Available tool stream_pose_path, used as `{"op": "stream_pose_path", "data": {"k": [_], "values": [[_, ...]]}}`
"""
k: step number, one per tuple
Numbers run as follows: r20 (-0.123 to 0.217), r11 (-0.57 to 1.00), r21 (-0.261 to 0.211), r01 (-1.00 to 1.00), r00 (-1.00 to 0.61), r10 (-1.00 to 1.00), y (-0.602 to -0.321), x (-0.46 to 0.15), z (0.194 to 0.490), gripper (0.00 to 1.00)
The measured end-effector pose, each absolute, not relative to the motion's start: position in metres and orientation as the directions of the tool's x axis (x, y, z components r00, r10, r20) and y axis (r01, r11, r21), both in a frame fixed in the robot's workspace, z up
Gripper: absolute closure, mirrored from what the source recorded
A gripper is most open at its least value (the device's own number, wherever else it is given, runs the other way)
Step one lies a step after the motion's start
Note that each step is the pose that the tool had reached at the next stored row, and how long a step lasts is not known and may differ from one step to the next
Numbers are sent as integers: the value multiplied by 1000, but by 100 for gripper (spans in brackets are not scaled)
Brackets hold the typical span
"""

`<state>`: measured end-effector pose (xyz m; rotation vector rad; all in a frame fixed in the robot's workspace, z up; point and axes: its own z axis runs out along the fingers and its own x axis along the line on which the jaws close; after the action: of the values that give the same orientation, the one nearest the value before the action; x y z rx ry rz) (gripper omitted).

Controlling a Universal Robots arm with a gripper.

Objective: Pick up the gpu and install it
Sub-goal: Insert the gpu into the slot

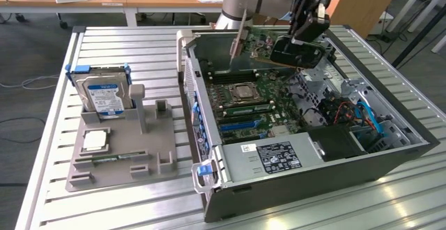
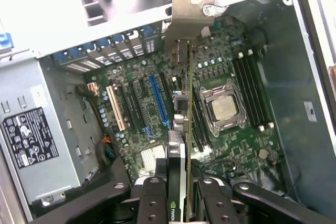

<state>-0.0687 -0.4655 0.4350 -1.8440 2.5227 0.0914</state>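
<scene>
ext view, pincer: black pincer (image 1: 305, 30) part-closed, clamped on gpu (image 1: 268, 44), brownish flat card w/ black face, silver bracket
ext view, under pincer: open grey metal pc case (image 1: 300, 188), green mobo (image 1: 258, 99)
wrist view, gpu (image 2: 177, 156): edge-on in pincer (image 2: 177, 186), above mobo (image 2: 142, 103)

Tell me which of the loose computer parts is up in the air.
The gpu, clamped in the gripper above the open case. The hard drive stands upright in the grey holder; the memory stick lies flat in it.
</scene>
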Motion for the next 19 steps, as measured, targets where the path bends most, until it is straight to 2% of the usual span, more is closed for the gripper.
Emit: {"op": "stream_pose_path", "data": {"k": [19], "values": [[-47,-21,38,-999,19,-999,-465,-69,433,73]]}}
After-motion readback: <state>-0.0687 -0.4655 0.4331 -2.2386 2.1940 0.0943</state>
